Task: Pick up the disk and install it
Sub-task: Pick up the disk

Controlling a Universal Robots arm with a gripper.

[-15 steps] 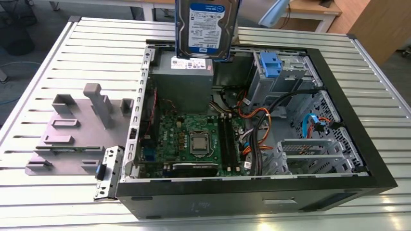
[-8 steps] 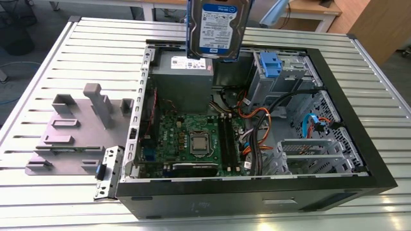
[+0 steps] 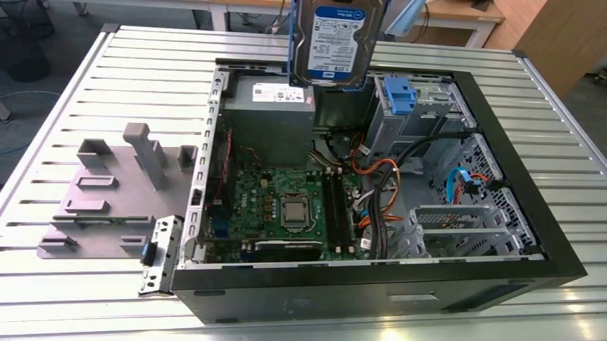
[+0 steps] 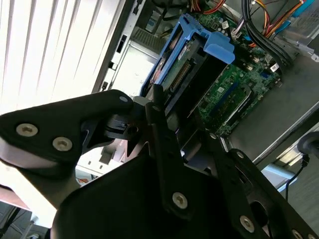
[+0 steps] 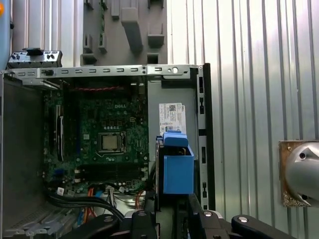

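Slatted metal worktop (image 3: 57, 298) with an open PC case (image 3: 379, 288) sitting on it. The fingers (image 4: 165, 145) are clamped on the disk (image 3: 334, 42), hanging up at 12 o'clock in the exterior view, above the power supply (image 3: 270, 121), with the grey stand (image 3: 104, 192) off at 9.

- A slatted metal table (image 3: 104, 312) takes up most of the exterior view, its ribs running from that view's left to its right.
- Bright light glares off the slats at the near corner on the exterior view's right.
- Behind the table stands a light wooden desk (image 3: 453, 13) on white legs.
- A wooden cabinet (image 3: 559, 39) stands at the far corner on the exterior view's right.
- Grey floor (image 3: 24, 128) shows beside the table on the exterior view's left.
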